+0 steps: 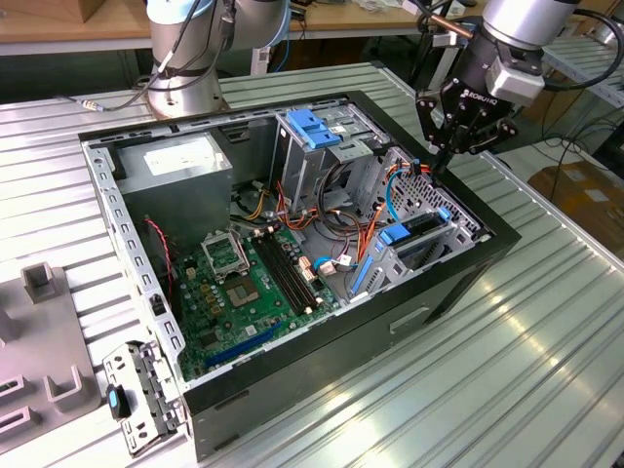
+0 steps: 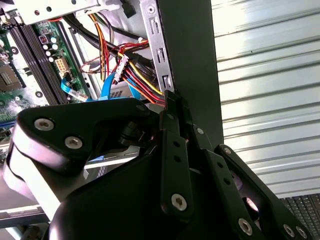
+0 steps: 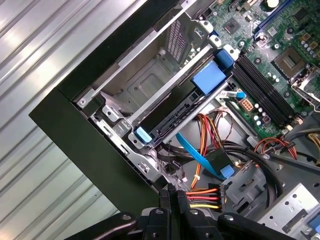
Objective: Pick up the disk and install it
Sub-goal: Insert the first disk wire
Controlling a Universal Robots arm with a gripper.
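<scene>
The ribbed metal counter (image 1: 546, 322) carries an open black computer case (image 1: 292, 390) lying on its side, interior exposed. The robot arm (image 1: 526, 29) reaches in over the case corner at the exterior view's right. Inside, the green motherboard (image 1: 244, 283) covers the floor of the case, and a metal drive cage (image 3: 150, 80) stands along the wall under the arm. The disk (image 3: 172, 122) lies flat within this cage, seen edge-on as a dark slab between the cage walls; in the exterior view the disk (image 1: 426, 226) sits low in the same bay, near the case wall. The hand (image 1: 438, 164) hangs just above the case rim, apart from the disk, with its fingers (image 2: 172, 115) nearly together and most likely something thin between them; the first wrist view shows the hand (image 3: 172, 195) likewise pinched to a narrow point. A bundle of red, orange and yellow wires (image 3: 202, 197) runs directly beneath the fingertips, and a flat blue data cable (image 3: 200, 155) crosses beside it. A blue rail tab (image 3: 209, 80) projects at one end of the disk, a smaller blue clip (image 3: 142, 135) at the other. Judgement: the pick-up is complete and the work stands at the seating stage. Whether the disk is fully home cannot be told. Any further pressing would call for a straight push on the disk's edge, clear of the wires.
</scene>
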